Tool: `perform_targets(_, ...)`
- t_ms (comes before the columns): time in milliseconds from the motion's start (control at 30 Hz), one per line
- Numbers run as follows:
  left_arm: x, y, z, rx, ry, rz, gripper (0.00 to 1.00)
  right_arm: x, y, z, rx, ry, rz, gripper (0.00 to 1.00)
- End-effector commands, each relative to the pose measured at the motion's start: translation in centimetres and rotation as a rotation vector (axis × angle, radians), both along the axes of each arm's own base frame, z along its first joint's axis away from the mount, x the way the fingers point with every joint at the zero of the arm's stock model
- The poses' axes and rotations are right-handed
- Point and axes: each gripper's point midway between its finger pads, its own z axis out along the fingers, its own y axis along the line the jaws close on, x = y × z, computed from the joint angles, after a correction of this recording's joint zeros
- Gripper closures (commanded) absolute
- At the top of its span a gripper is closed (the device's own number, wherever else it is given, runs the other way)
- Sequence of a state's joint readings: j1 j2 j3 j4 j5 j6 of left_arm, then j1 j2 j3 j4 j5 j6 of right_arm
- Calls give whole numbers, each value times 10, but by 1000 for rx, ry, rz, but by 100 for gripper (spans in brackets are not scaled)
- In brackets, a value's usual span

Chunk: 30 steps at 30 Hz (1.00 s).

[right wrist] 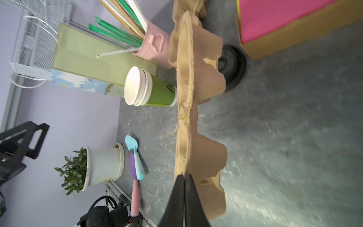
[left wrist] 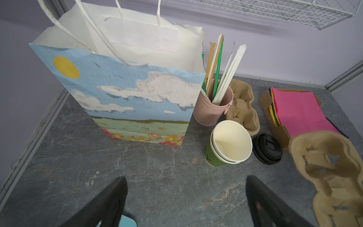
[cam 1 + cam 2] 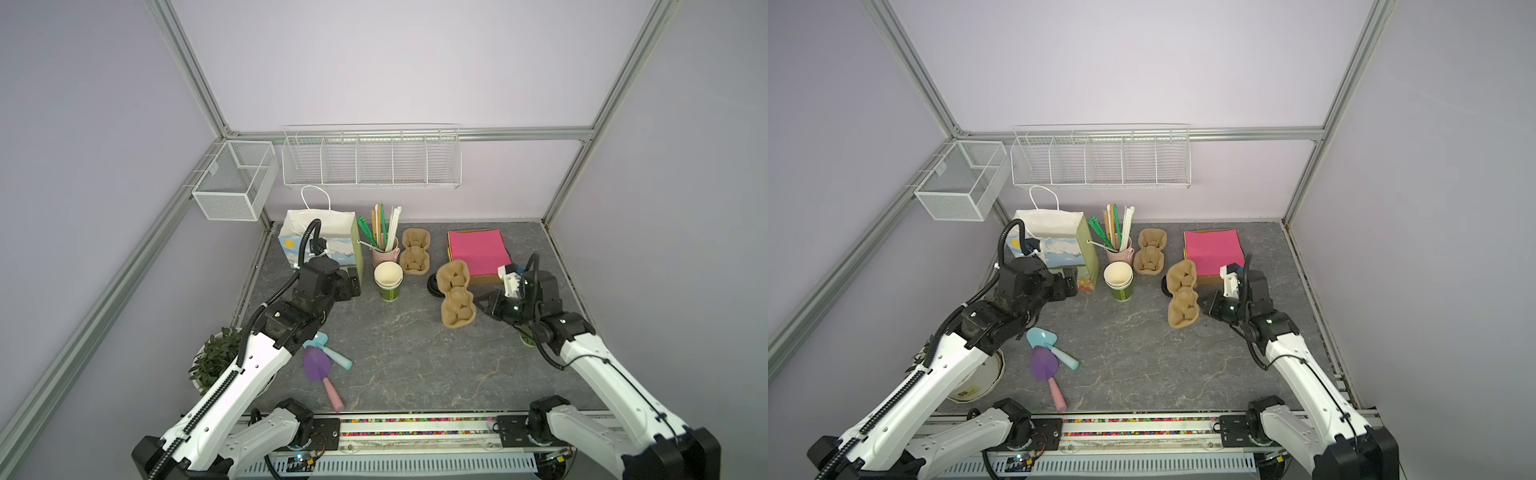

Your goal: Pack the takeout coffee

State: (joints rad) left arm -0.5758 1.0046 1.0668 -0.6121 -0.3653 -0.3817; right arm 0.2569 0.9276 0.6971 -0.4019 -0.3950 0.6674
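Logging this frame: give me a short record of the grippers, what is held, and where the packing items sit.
left gripper: open, empty, facing the paper bag
right gripper: shut on the cup carrier rim; carrier tilted, off the table
paper bag: upright, mouth open
cup stack: lidless, beside the bag
black lid: loose on the table
takeout coffee: perhaps the green edge under the right arm; mostly hidden

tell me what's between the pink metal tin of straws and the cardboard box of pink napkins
A brown moulded-pulp cup carrier lies flat between the pink tin and the cardboard box, plain in both top views.
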Motion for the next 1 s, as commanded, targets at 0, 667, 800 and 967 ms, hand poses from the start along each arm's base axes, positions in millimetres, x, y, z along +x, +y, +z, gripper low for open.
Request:
perform_targets(0, -3, 2, 9, -8, -12, -2, 6, -28, -15, -28, -62, 84, -26, 93)
perform_targets(667, 1, 1, 3, 15, 8, 5, 6, -47, -54, -50, -246, 118, -135, 91)
perform_targets(800, 1, 3, 3, 20, 7, 10, 6, -35, -17, -13, -150, -11, 27, 71)
perform_targets(967, 2, 3, 1, 27, 11, 11, 6, -16, 16, -2, -218, -72, 150, 56)
